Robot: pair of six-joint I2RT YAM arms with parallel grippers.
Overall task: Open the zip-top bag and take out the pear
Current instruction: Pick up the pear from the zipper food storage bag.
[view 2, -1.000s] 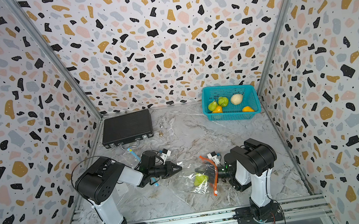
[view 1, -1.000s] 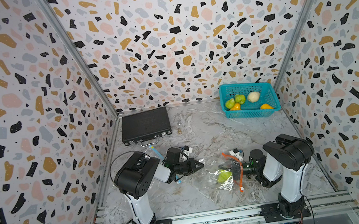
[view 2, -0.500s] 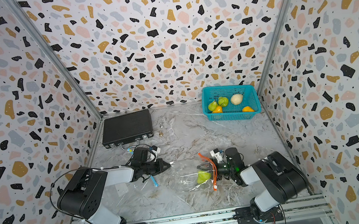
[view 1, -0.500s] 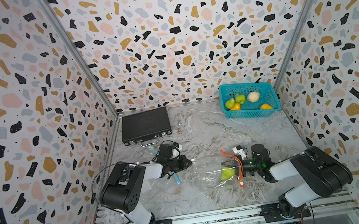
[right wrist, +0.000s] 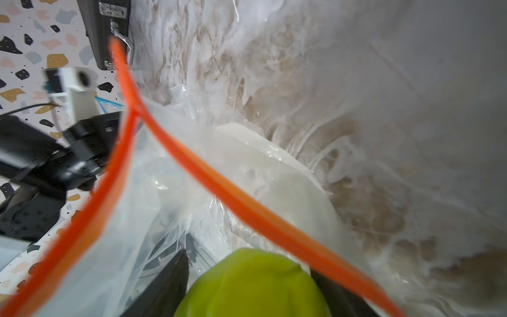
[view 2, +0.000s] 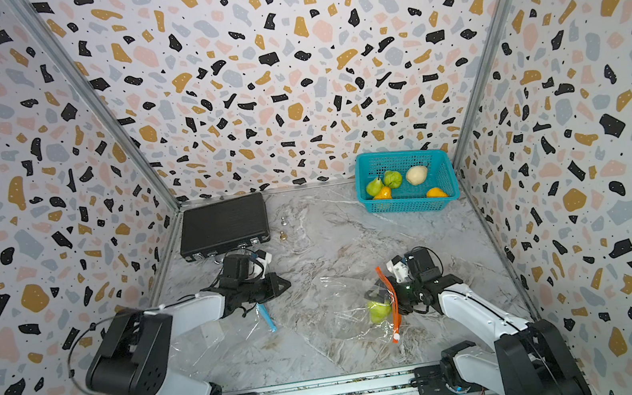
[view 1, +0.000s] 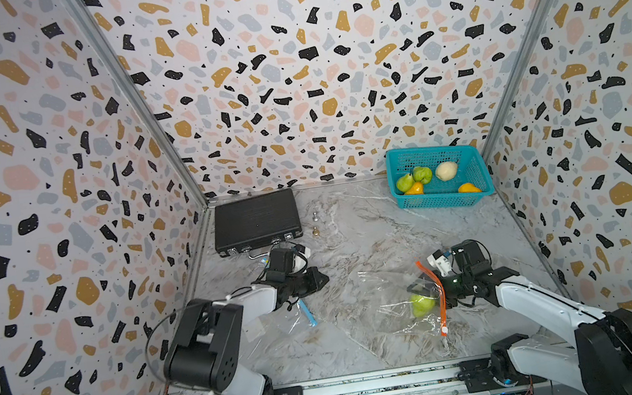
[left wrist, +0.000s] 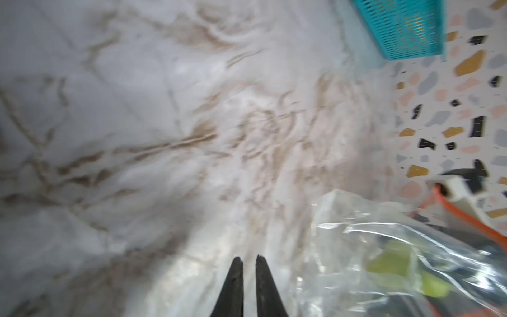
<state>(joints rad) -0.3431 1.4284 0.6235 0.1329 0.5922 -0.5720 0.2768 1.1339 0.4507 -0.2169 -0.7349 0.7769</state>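
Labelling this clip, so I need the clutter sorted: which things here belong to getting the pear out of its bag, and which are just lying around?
Job: orange-zip bag; pear inside it; right gripper, in the bag around the pear; left gripper, empty.
Lying about: blue-zip bag; black case; teal basket of fruit; two small metal pieces.

pear (right wrist: 252,285) seemingly inside orange-zipped bag (right wrist: 153,219)

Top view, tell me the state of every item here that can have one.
Clear plastic bag with orange zip: open, zip strips parted.
Green pear: inside that bag, gripped.
Right pincer: closed on the green pear.
Left pincer: nearly shut, empty.
Black hard case: closed.
Teal mesh basket: upright, holding fruit.
Clear bag with blue zip: flat, zip unclear.
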